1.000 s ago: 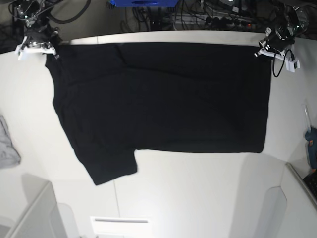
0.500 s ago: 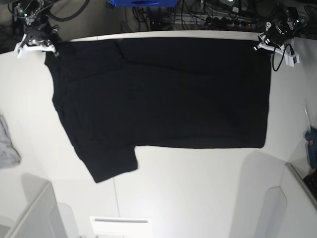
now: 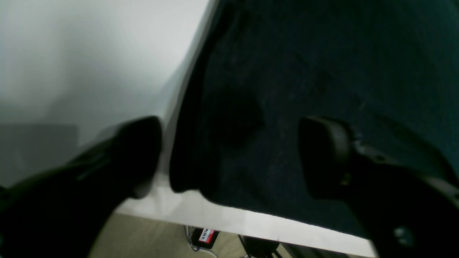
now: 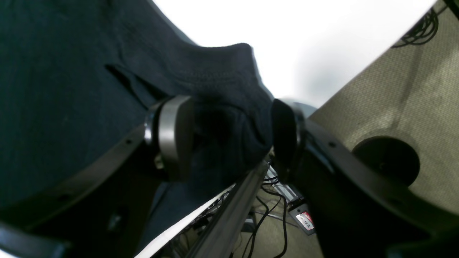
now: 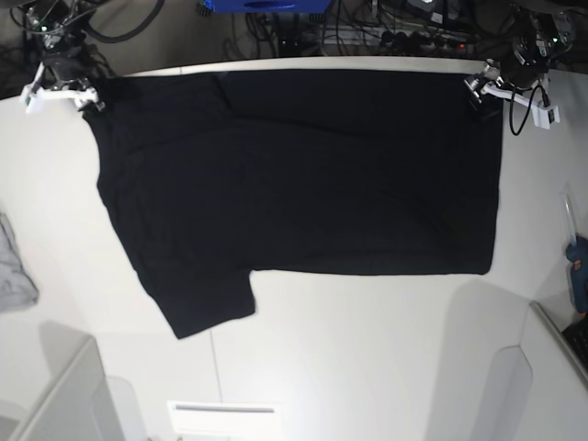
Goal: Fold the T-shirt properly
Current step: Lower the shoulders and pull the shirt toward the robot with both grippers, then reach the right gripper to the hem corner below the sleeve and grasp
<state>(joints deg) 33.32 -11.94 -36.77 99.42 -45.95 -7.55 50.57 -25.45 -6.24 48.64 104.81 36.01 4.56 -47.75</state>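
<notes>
While a second before both claws pinched it, we saw left gripper [image 3: 229,154] spread wide off the T-shirt [image 5: 303,175] | right gripper [image 4: 229,138] parted around a corner | shirt flat on table [image 5: 367,349], far edge.

Showing black, rounded, matte fingers on the left gripper [image 3: 229,154], one blurred. Carrying black arms with small screw holes on the right gripper [image 4: 229,138], its pads [image 4: 175,134] looking grey and smooth. Wearing white bracket pieces at both wrists in the base view, with black cables trailing behind.
</notes>
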